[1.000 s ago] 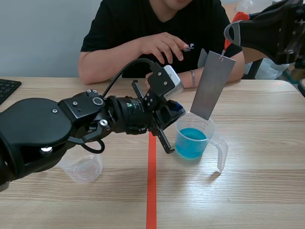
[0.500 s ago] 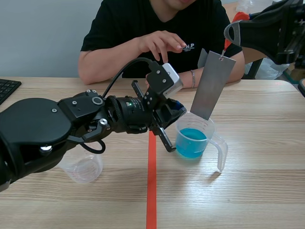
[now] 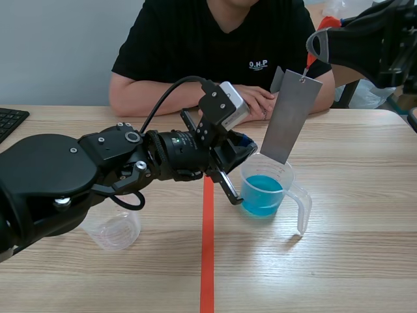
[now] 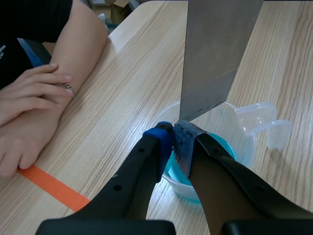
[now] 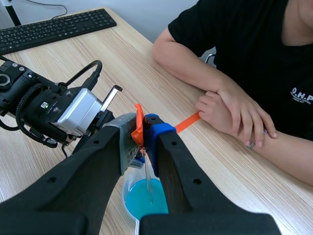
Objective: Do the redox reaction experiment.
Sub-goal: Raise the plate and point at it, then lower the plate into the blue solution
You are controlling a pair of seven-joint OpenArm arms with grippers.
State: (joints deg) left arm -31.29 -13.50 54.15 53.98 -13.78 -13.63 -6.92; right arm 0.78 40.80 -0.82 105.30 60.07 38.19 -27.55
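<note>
A clear plastic beaker (image 3: 266, 189) with a side handle holds blue liquid (image 4: 226, 148) just right of the orange tape line. My left gripper (image 3: 240, 155) is shut and empty, its fingertips just over the beaker's near-left rim (image 4: 175, 139). High at the right, my right gripper (image 3: 315, 49) is shut on an orange-red tab (image 5: 139, 128). From the tab hangs a grey metal plate (image 3: 290, 116), tilted, with its lower edge at the beaker's mouth (image 4: 210, 58). Whether the plate touches the liquid cannot be told.
An empty clear cup (image 3: 116, 228) stands under my left arm, near the front left. A black keyboard (image 3: 9, 121) lies at the far left edge. Across the table a person rests folded forearms and hands (image 3: 260, 101) just behind the beaker.
The person's raised hand has come down to rest on the table behind the beaker. Both grippers, the plate and the beaker have stayed almost in place.
</note>
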